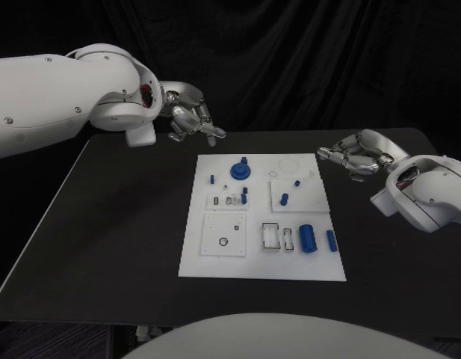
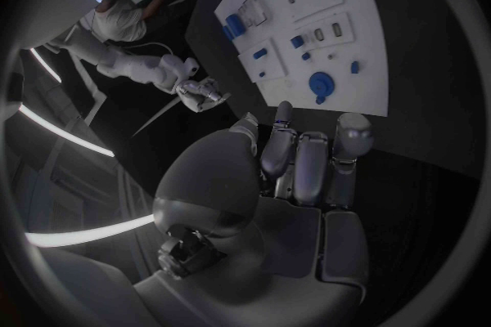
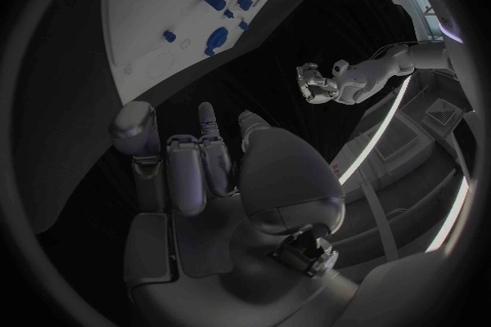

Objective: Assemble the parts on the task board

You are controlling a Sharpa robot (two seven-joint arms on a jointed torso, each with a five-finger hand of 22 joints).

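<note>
The white task board [image 1: 262,265] lies in the middle of the black table. At its far end stands a round blue part [image 1: 239,170], with small blue pegs [image 1: 284,199] near it. Two blue cylinders [image 1: 308,238] lie at its near right. My left hand [image 1: 190,120] hangs above the table's far left, off the board, fingers apart and holding nothing. My right hand [image 1: 354,159] hovers just beyond the board's far right corner, fingers loosely bent and empty. The left wrist view shows the left hand [image 2: 297,172], the board [image 2: 379,57] and the round part [image 2: 322,85].
Bare black table [image 1: 112,224] surrounds the board on all sides. White sub-plates with slots and holes [image 1: 225,235] sit on the board. In the right wrist view, the right hand [image 3: 195,163] is off the board [image 3: 154,0], with the left hand [image 3: 317,82] across from it.
</note>
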